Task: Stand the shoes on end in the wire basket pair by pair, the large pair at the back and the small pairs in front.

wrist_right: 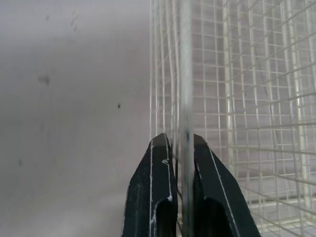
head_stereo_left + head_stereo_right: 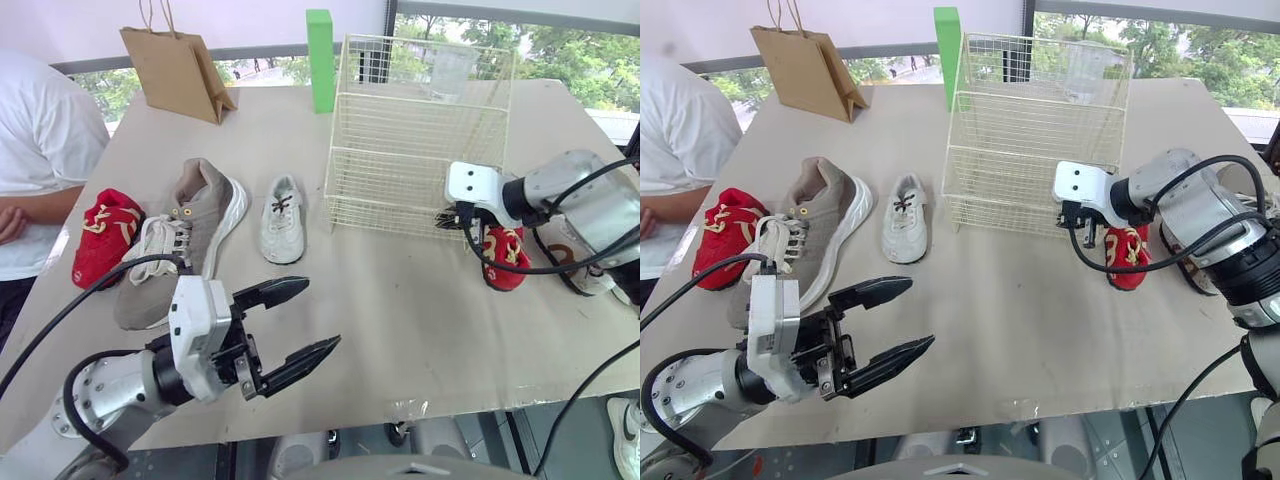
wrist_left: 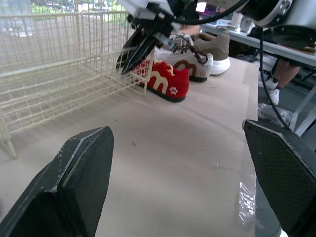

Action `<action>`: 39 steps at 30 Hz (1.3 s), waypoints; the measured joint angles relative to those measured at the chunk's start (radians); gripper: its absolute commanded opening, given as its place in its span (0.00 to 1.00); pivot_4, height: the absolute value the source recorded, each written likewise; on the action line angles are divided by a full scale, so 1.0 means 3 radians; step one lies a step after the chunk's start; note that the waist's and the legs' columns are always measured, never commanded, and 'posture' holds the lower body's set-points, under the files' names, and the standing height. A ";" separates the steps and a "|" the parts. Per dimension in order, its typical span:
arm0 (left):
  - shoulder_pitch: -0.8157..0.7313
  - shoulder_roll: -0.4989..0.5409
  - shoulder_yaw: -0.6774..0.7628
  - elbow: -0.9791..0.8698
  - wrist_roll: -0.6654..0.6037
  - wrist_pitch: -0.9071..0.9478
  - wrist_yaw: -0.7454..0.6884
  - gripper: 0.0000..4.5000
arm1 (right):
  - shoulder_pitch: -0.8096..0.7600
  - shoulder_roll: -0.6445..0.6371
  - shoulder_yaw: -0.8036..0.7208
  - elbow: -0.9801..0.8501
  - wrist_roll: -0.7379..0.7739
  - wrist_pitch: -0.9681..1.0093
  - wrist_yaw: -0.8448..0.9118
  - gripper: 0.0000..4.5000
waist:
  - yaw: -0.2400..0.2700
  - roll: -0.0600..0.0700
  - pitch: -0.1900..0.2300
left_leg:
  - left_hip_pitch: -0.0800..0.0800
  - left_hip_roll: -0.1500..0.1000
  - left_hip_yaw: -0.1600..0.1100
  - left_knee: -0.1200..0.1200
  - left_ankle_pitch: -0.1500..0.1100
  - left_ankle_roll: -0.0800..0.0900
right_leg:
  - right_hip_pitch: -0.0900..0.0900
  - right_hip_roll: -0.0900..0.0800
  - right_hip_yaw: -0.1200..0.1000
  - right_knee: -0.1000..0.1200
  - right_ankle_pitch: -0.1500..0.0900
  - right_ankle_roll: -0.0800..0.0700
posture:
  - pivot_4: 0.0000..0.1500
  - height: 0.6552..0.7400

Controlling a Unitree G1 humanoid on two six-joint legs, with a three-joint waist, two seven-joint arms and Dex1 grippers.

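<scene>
**Basket gripped; shoes lie forward-left of the free jaws**

The wire basket [image 2: 415,140] stands mid-tabletop [image 2: 400,330]. Right gripper [image 1: 177,143]: jaws clenched on the basket's front corner wire. Left gripper [image 2: 320,313]: jaws released and nearer the grey shoe [image 2: 195,225], which lies ahead-left with its long axis running away from the robot. The white shoe [image 2: 282,218] lies just beside it.

The wire basket [image 2: 420,130] is showing thin, cream-coated metal wire, faintly glossy. The table [image 2: 400,310] is looking matt, pale and smooth, with a few specks. The brown paper bag [image 2: 175,70] is sitting dull and creased. The left hand's [image 2: 320,313] black fingers [image 3: 74,187] are showing grainy, matt plastic.
</scene>
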 measured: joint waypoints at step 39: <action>0.0206 0.0049 0.0266 0.0092 0.0014 -0.0223 -0.0166 1.00 | 0.0486 0.0266 -0.0734 -0.0465 0.0205 -0.0352 0.0579 0.64 | -0.0043 0.0002 0.0002 | -0.0005 0.0015 -0.0004 -0.0005 0.0007 -0.0016 | -0.0009 0.0015 -0.0003 0.0000 0.0009 -0.0029 | 1.00 1.00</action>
